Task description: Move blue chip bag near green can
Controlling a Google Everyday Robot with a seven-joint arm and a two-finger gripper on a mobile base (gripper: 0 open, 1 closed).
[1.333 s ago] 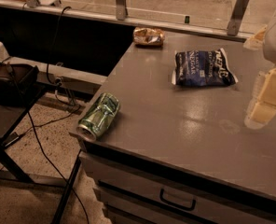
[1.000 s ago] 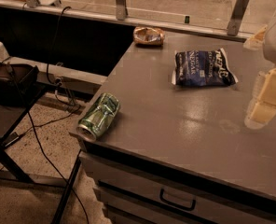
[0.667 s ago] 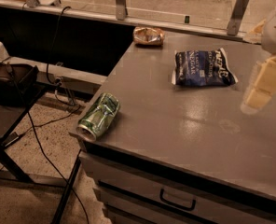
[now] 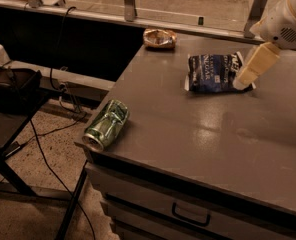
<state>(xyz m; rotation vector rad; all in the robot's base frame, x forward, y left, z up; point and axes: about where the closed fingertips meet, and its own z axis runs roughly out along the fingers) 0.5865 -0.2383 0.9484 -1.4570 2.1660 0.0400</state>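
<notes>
The blue chip bag (image 4: 213, 73) lies flat on the grey cabinet top (image 4: 213, 134), towards the back. The crushed green can (image 4: 106, 124) lies on its side at the top's front left corner, well apart from the bag. My gripper (image 4: 244, 80) comes down from the upper right on a white arm, and its cream fingertip hangs over the bag's right edge. Only one finger shows.
A small orange-brown can lies at the back left corner of the top. A glass partition with metal posts (image 4: 129, 1) runs behind. Cables (image 4: 63, 89) and a dark stand (image 4: 8, 99) are on the floor at left. A drawer handle (image 4: 190, 215) shows below.
My gripper has moved left and towards the back, from the table's right side to above the right edge of the blue chip bag. The bag and can have not moved.
</notes>
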